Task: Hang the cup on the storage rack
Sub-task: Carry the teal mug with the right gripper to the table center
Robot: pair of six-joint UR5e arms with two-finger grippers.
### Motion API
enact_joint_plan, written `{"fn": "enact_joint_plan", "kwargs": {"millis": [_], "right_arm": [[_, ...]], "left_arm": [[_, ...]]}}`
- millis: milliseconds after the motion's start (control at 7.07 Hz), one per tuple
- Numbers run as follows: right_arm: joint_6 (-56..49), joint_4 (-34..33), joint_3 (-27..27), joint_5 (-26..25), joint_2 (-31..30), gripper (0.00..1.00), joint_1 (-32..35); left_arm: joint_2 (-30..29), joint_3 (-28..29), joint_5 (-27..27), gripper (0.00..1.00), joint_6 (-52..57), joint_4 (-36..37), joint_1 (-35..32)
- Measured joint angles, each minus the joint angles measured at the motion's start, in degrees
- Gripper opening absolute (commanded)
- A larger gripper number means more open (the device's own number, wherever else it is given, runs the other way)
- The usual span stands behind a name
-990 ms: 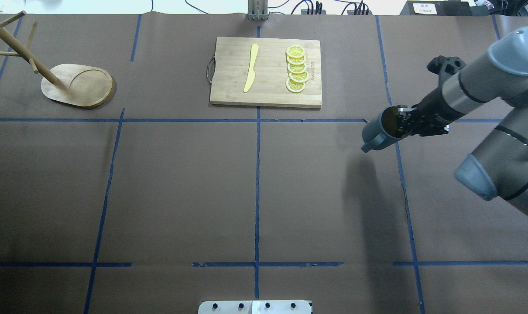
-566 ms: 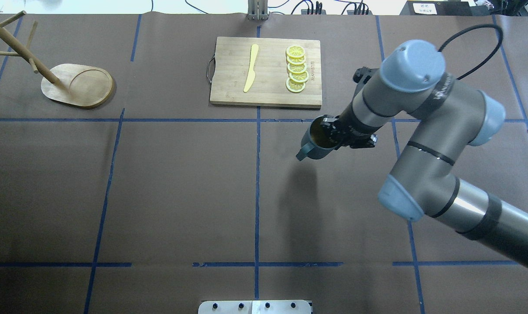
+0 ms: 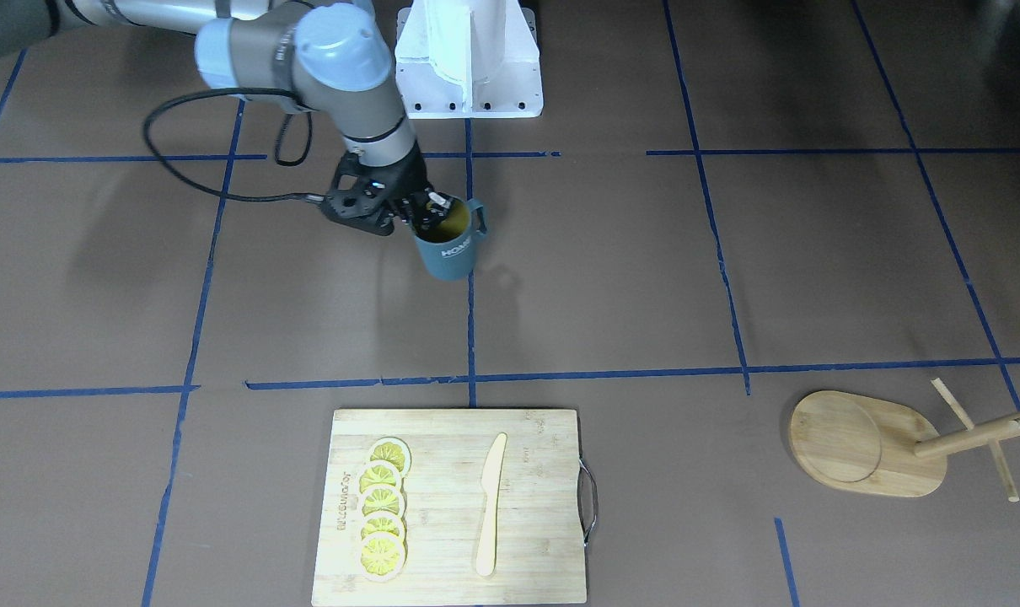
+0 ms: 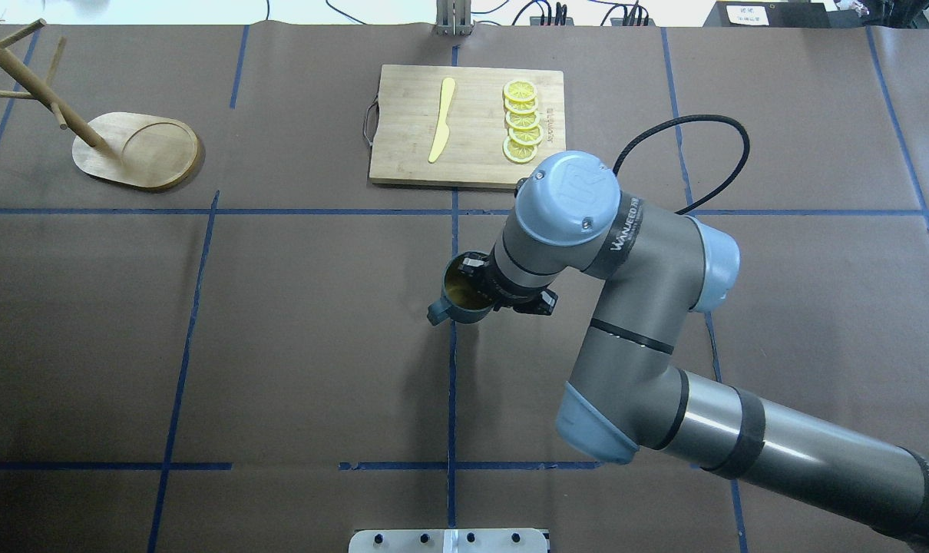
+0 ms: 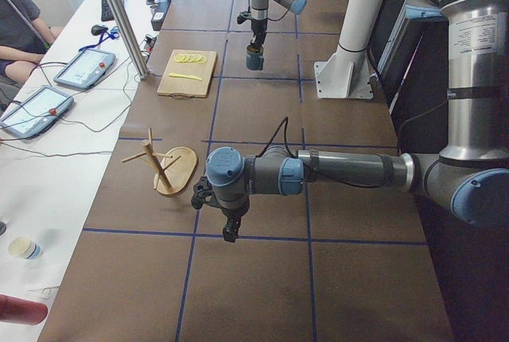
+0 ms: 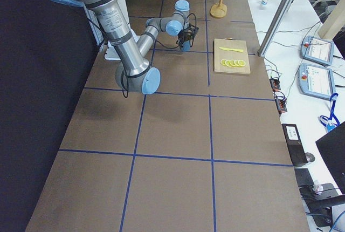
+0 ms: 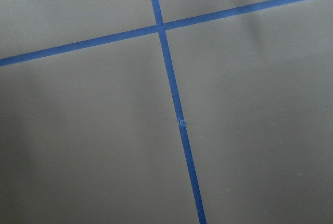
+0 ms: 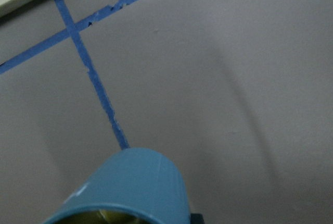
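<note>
The counter [image 4: 280, 346] carries a cutting board [image 4: 403, 153] at the middle of its far edge; the storage rack [image 4: 138, 150] stands near its far left corner; the cup [image 4: 458, 298] hangs over the counter's middle, well apart from the rack, its rim pinched by the right gripper [image 4: 474, 278]; for the left gripper [image 5: 231, 235], spread or pressed together cannot be told.

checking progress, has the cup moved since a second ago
Yes: the cup moved left, from right of the cutting board to the centre tape line.

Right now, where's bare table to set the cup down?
Free: the stretch between storage rack and cutting board, and the squares robot-side of the rack. Crowded: mid-table, where the right arm holds the cup.
</note>
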Motion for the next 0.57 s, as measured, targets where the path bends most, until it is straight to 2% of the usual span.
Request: {"fn": "enact_joint_plan", "kwargs": {"millis": [141, 283, 566], "right_arm": [[0.9, 0.0, -2.1, -0.9, 1.5, 0.24, -1.1], [1.0, 0.0, -3.6, -1.6, 2.1, 0.99, -1.7], [0.4, 0.1, -4.4, -3.2, 2.2, 1.00, -2.0]], "left_arm": [[0.0, 0.1, 0.0, 1.00, 0.0, 0.0, 0.0], [0.0, 0.1, 0.0, 1.00, 0.0, 0.0, 0.0], [0.0, -0.1, 0.0, 1.00, 0.0, 0.0, 0.0]]}}
